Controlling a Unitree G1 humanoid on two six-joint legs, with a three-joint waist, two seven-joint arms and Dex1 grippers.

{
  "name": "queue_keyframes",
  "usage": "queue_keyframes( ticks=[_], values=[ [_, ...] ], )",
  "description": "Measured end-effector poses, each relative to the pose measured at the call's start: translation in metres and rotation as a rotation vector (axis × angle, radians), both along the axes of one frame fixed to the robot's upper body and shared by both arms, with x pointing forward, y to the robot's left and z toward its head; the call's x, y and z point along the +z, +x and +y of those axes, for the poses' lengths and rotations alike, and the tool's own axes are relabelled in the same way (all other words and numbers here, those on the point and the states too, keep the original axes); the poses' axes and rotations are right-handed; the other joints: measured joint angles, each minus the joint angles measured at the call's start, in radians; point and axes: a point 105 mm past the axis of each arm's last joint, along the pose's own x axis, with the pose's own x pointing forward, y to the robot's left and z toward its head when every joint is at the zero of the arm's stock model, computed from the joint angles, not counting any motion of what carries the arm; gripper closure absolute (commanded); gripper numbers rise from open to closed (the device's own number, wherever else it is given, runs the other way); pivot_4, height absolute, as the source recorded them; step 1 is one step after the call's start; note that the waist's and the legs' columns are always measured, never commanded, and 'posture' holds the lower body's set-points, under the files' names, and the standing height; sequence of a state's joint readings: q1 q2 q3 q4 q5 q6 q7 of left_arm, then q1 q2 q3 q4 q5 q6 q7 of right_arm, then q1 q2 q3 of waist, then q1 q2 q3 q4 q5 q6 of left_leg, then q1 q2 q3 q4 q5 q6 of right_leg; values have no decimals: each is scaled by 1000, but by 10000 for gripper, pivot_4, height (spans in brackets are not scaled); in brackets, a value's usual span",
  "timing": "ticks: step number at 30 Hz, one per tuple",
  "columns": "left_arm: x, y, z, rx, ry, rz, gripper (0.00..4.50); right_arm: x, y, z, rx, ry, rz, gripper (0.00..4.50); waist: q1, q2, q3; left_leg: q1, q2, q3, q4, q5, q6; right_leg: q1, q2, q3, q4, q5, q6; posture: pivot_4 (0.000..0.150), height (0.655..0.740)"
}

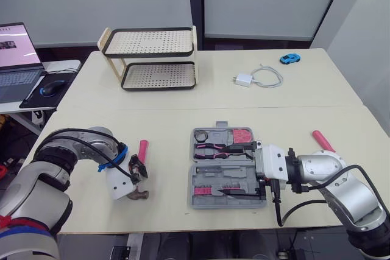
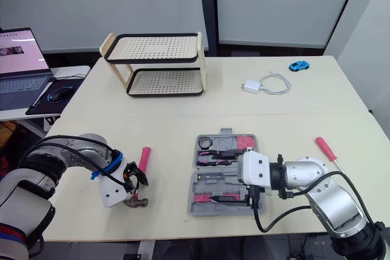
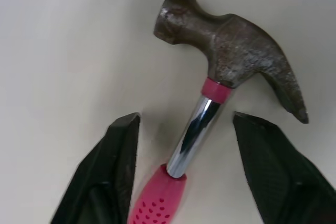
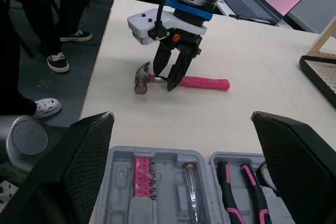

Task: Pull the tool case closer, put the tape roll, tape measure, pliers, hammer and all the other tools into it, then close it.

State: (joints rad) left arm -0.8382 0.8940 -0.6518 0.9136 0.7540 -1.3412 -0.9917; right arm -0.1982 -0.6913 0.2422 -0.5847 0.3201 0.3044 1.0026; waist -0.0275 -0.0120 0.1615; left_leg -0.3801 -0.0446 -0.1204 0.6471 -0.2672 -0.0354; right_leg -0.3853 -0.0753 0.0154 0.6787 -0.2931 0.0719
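The grey tool case lies open near the table's front edge. It holds pink-handled pliers, a tape roll and a pink block. My right gripper is at the case's right edge, open, with its fingers spread wide over the tray. To the left, the hammer lies flat on the table, with a pink handle and a rusty head. My left gripper points down over its chrome neck, open, one finger on each side and not touching it.
A pink-handled tool lies right of the case. At the back stand a two-tier rack, a charger with cable and a blue toy car. A laptop and mouse sit on a side table. A person's shoes are on the floor.
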Motion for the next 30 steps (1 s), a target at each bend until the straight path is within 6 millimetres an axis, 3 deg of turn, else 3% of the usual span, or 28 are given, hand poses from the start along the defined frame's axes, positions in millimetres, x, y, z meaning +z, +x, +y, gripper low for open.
queue_keyframes(
  ticks=[5, 7, 18, 22, 30],
  values=[
    [-3, -2, 3, -7, 7, 0, 41586, -2, 0, 0, 6, -17, -13, 0, 1, 3, -2, 0, 0, 0, 0, 0, 0, 1, 0, 0, 0, 0, 0, 1500, 7400],
    [-3, -1, 1, -9, -1, -5, 43820, -2, -1, 0, 10, -19, -12, 0, 1, 3, -2, 1, 0, 0, 0, 0, 0, 1, 0, 0, 0, 0, 0, 1500, 7400],
    [-1, 1, -6, 101, -77, -2, 44470, -3, -1, -1, 19, -21, -19, 0, -2, 2, -1, 0, 0, 0, 0, 0, 0, 0, 0, 0, 0, 0, 0, 1500, 7400],
    [3, -1, -17, 223, -146, 16, 44470, -6, -1, 0, 16, -17, -4, 0, -6, -2, 1, -2, 2, -3, 0, 0, 0, -2, 1, 0, 1, 0, 0, 1500, 7400],
    [38, -6, -29, 678, -292, 50, 44470, -9, -2, 1, -5, -3, 6, 0, -15, -3, 2, -2, 3, -6, 0, 0, 0, -2, 2, 0, 1, 0, 0, 1500, 7400]
  ],
)
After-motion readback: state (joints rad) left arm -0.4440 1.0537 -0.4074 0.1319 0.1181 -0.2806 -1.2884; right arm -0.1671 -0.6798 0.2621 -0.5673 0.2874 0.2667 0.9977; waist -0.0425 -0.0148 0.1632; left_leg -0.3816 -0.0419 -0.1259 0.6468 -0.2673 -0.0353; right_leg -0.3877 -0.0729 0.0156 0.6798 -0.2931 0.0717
